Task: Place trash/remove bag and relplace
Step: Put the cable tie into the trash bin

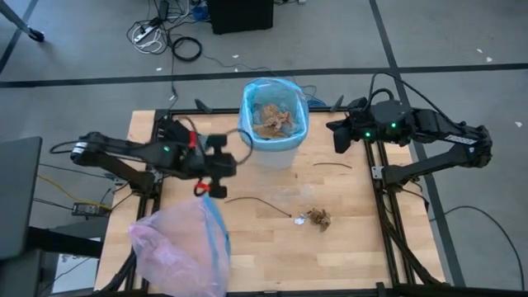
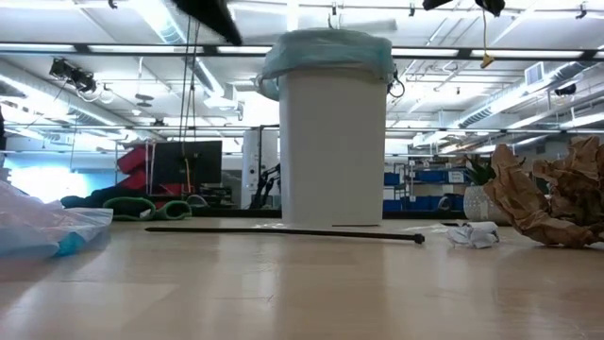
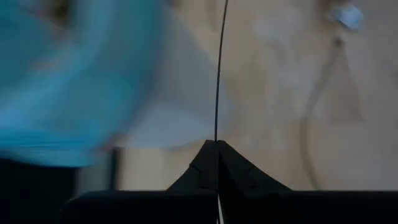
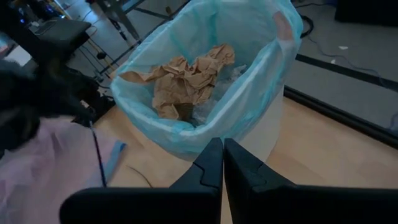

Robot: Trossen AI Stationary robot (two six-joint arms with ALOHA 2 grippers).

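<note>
A white bin [image 1: 272, 153] lined with the light-blue bag [image 1: 252, 99] stands at the table's far middle, with brown crumpled trash [image 4: 183, 81] inside. My left gripper [image 1: 219, 167] hovers left of the bin, shut on a thin black cable tie. My right gripper [image 4: 222, 152] is shut and empty, raised just right of the bin [image 4: 261, 134]. On the table lie a long cable tie, a short cable tie, a crumpled brown paper and a clear wrapper [image 1: 299, 220]. My left gripper pinches one end of the thin cable tie between its shut fingertips. The cable tie runs straight out ahead of the fingers. In the right wrist view it hangs as a thin line [image 4: 98, 158] below the gripper, lifted clear of the table.
A pale pink bag with a blue rim band [image 1: 177, 247] lies on the near left corner. In the low view the long cable tie lies before the bin [image 2: 335, 132], with the crumpled brown paper at the right. Bare wood shows near the table's right edge [image 1: 363, 256].
</note>
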